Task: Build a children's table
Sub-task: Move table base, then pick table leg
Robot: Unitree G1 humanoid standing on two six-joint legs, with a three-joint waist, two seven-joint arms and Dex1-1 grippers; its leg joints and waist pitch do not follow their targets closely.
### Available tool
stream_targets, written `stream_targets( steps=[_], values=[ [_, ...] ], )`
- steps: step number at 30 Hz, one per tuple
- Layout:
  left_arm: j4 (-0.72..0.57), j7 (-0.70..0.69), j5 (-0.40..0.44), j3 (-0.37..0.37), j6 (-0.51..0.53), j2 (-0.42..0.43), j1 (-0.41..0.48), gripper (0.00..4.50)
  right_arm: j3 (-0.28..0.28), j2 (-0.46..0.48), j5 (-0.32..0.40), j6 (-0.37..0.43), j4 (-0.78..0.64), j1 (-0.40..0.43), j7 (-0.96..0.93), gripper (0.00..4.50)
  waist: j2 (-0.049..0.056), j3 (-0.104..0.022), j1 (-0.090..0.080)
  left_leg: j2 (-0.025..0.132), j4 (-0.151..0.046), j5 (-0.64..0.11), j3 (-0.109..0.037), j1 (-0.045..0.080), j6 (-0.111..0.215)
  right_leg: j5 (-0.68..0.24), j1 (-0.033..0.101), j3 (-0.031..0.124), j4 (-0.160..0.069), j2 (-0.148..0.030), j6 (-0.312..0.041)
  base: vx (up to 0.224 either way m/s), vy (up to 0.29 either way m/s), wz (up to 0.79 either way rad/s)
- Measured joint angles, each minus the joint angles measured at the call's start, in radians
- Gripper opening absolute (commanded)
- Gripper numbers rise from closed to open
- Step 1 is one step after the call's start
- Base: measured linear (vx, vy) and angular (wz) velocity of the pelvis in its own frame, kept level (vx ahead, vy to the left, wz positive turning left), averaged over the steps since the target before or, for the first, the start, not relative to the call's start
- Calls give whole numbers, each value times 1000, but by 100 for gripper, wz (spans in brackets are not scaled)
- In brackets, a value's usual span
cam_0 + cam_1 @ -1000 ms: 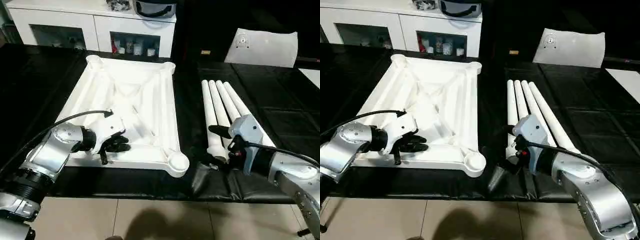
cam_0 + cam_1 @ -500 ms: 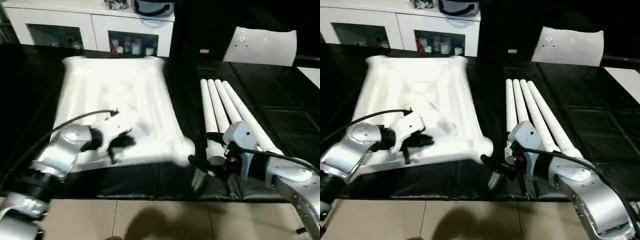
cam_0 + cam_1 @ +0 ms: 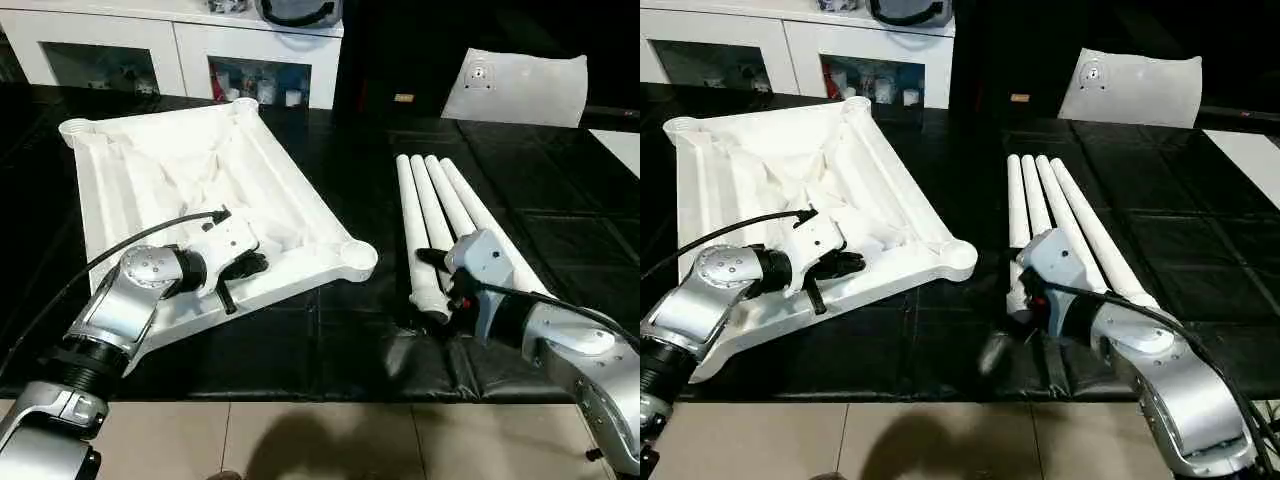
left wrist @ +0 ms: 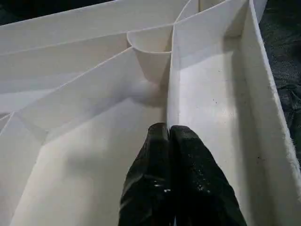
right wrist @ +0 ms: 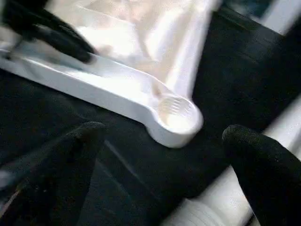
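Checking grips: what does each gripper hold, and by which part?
Left gripper pinches a thin inner rib of the white plastic tabletop's underside; right gripper, open, holds nothing.

Black gap between tabletop (image 3: 290, 190) and legs (image 3: 440, 215) lies open; cabinet (image 3: 180, 45) walls the back.

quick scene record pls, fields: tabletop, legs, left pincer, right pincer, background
tabletop: white tabletop lying ribbed underside up, skewed on the black mat
legs: four white legs lying side by side, right of it
left pincer: left pincer shut, inside the tabletop by a rib
right pincer: right pincer open, at the legs' near ends, empty
background: white cabinet
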Motion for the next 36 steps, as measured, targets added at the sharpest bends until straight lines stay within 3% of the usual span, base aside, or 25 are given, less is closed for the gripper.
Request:
stream_targets(
  steps=[2,5,6,10,14,18,21,26,30,36],
  values=[
    [0,5,1,0,0,0,0,53,-24,25,0,35,7,-4,-35,450,0,0,-1,0,0,0,0,0,0,0,0,0,0,0,0,0,0,0],
    [-30,19,-42,65,-19,-8,1,63,-68,84,25,90,9,-35,-91,450,-1,1,-5,0,0,0,0,1,-1,0,0,0,2,0,0,0,0,0],
    [-58,20,-57,92,-31,-5,-4,88,-79,96,30,97,8,-44,-106,450,-1,1,-3,0,0,0,0,1,-2,0,0,0,2,0,0,0,0,0],
    [-193,6,-127,158,-29,14,27,115,-84,146,35,134,9,-88,-169,450,-2,1,-4,0,0,-1,1,2,-4,0,0,0,2,0,0,0,0,0],
    [-299,18,-162,196,16,22,101,146,-87,227,22,179,19,-149,-246,450,-2,1,-5,0,0,0,1,2,-5,0,0,0,3,0,-1,0,0,0],
    [-553,79,-205,254,144,20,261,188,-84,288,-25,205,85,-227,-352,450,-7,2,-8,1,-1,0,2,2,-5,0,0,1,2,0,-1,0,0,0],
    [-650,116,-208,254,183,5,312,207,-76,321,-46,221,126,-263,-402,450,-16,7,1,2,-2,1,2,2,-7,0,0,-1,3,0,-1,0,0,0],
    [-793,182,-205,251,256,-26,412,223,-79,373,-66,223,215,-296,-459,450,-25,5,-2,2,-2,2,3,2,-8,1,0,0,2,0,0,0,0,0],
    [-871,227,-197,229,314,-41,444,223,-118,421,-43,224,245,-298,-471,450,-26,5,-3,2,-2,3,3,2,-9,1,-1,0,2,1,1,0,0,0],
    [-919,267,-195,206,367,-71,442,223,-112,430,-72,192,299,-321,-509,450,-26,5,-6,5,-2,4,4,2,-12,3,-1,0,3,2,3,0,0,0]
  ],
)
